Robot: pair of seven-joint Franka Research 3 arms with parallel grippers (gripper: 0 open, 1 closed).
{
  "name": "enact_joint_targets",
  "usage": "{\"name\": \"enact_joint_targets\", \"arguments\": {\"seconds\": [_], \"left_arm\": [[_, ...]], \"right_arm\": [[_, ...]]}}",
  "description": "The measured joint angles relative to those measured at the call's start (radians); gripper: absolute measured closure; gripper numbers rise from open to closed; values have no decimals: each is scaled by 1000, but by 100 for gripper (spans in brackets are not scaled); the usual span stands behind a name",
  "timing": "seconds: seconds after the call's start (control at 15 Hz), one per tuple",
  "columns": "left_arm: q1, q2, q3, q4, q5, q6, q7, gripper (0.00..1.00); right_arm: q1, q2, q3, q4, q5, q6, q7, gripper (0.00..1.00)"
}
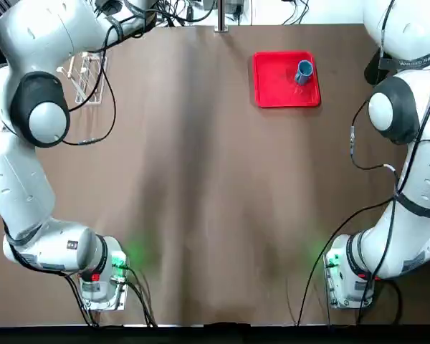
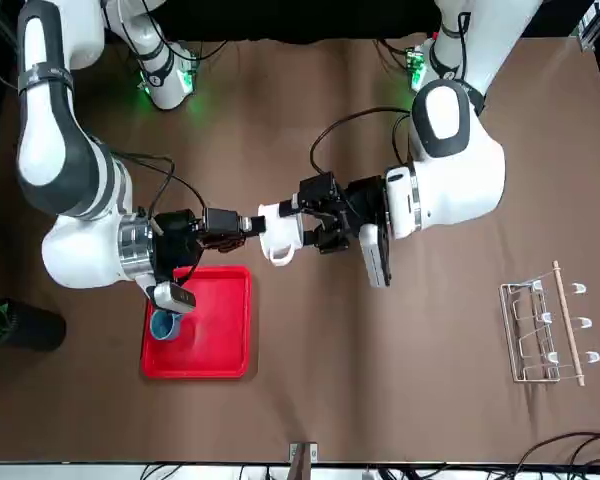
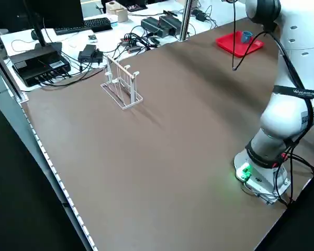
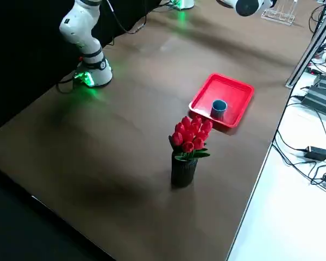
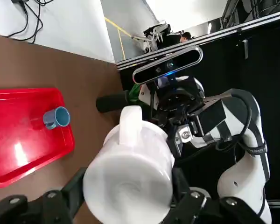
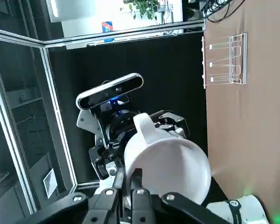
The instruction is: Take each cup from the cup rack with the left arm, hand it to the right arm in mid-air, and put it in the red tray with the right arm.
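White mug (image 2: 280, 236) held mid-air between left gripper (image 2: 318, 222) and right gripper (image 2: 248, 226), both clamped on it; blue mug (image 2: 163, 325) sat in red tray (image 2: 220, 335).

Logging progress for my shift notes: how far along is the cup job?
Done: the blue cup stands in the red tray, and the rack is bare. In hand: the white cup is in mid-air between the left tool and the right tool, with both gripping it. Left: the left tool lets go, and the right sets the cup in the tray.
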Motion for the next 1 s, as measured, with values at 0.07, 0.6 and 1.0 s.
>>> {"name": "enact_joint_targets", "arguments": {"seconds": [0.07,0.6,1.0], "left_arm": [[0,0,0,0,0,0,0,23],[19,-9,2,-6,34,7,-84,0],[114,-27,2,-61,441,-89,-256,0]], "right_arm": [[0,0,0,0,0,0,0,93],[3,0,-8,1,-77,0,-6,93],[-4,1,-19,1,-288,1,-67,93]]}}
